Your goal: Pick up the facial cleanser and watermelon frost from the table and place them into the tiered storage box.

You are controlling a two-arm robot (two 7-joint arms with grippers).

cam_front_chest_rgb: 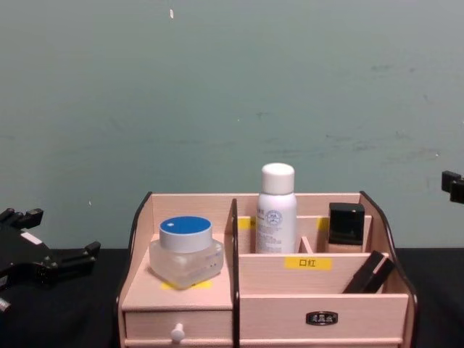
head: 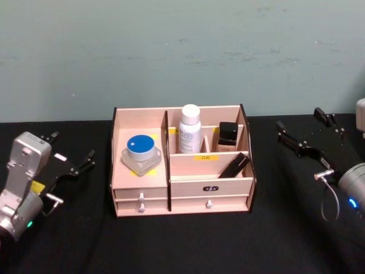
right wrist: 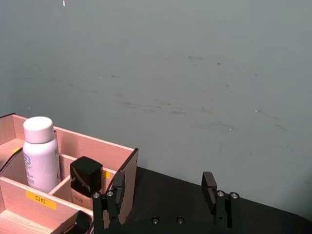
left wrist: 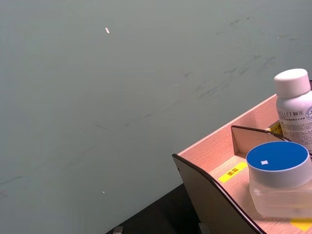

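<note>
The tiered storage box (head: 182,188) (cam_front_chest_rgb: 319,301) stands mid-table, pale pink with dark edges. A clear jar with a blue lid (head: 141,154) (left wrist: 279,178) (cam_front_chest_rgb: 185,250) sits on its left shelf. In a back compartment stands a white bottle (head: 190,129) (right wrist: 40,153) (cam_front_chest_rgb: 276,208). I cannot tell which item is the facial cleanser or the watermelon frost. My left gripper (head: 71,149) (cam_front_chest_rgb: 54,235) hovers open to the left of the box. My right gripper (head: 299,120) (right wrist: 163,187) hangs open to its right, holding nothing.
A black-capped bottle (head: 228,137) (right wrist: 86,183) and a slanted black stick (head: 234,165) (cam_front_chest_rgb: 368,272) also occupy the box's right compartments. Black cloth (head: 296,228) covers the table. A grey-green wall (head: 182,51) rises close behind the box.
</note>
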